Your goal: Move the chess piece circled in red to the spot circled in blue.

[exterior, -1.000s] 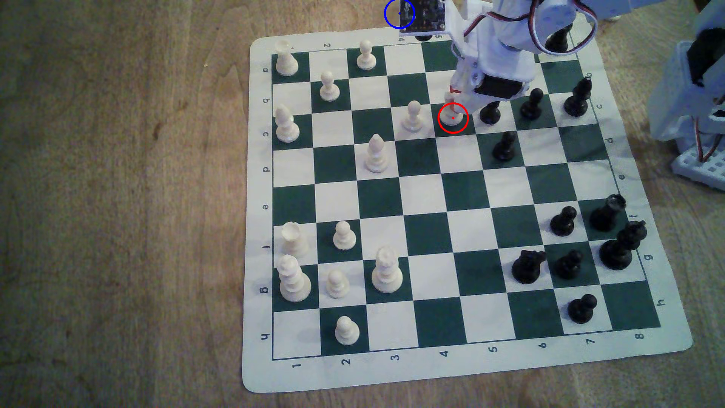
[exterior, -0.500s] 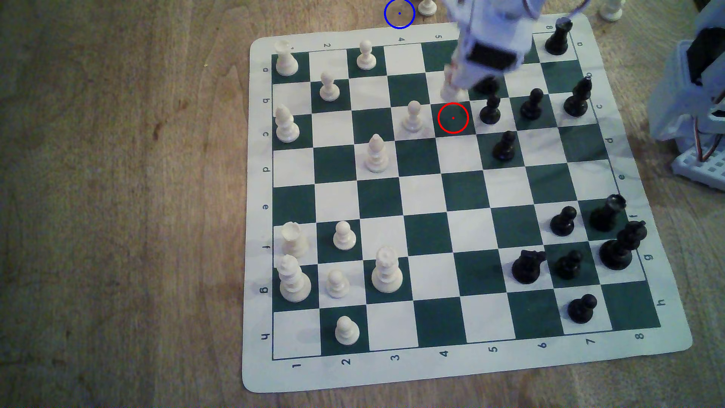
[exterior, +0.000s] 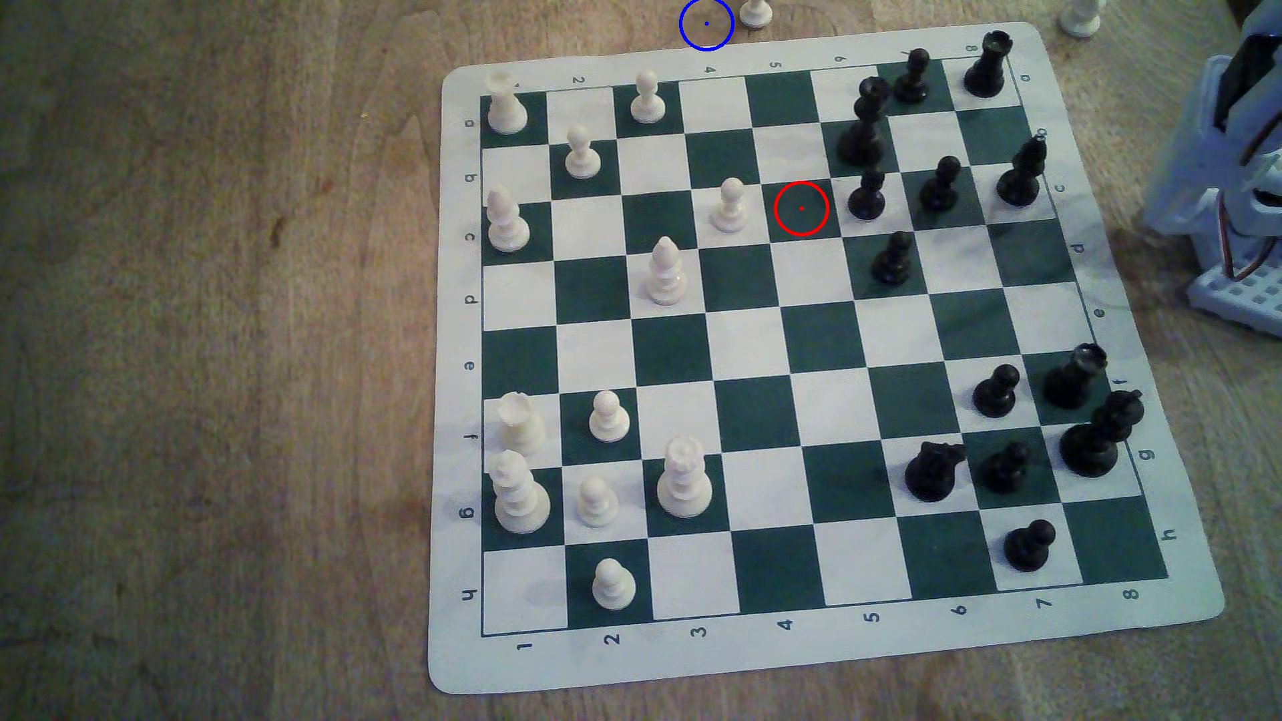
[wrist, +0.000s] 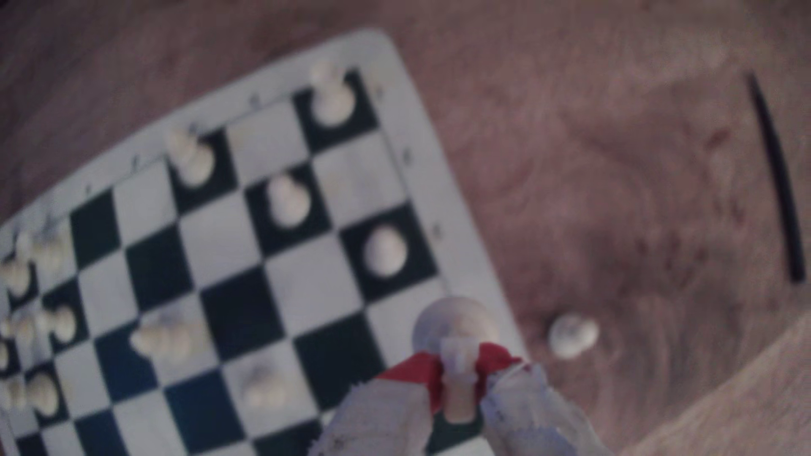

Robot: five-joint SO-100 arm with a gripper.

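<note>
- Two red-padded white gripper (wrist: 458, 372) fingers (wrist: 412, 372) are closed on the stem of the cream-white plastic chess piece with the wide round base (wrist: 456, 326), low in the middle of the blurred wrist view; its base hangs above the pale border of the green-and-white roll-up chess mat (wrist: 443, 184).
- Just beside the held piece, a small white pawn-like piece (wrist: 572, 335) sits on the brown wooden table (wrist: 614, 175), off the mat.
- In the exterior view, the thin red drawn ring with a centre dot (exterior: 801, 208) lies on a bare dark green square in the upper middle of the frame.
- At the top edge, the thin blue drawn ring with a centre dot (exterior: 706, 24) lies on bare wood, just beside a white piece (exterior: 756, 12) to its right.
- White pieces stand on the mat's left side in the exterior view, black ones on its right.
</note>
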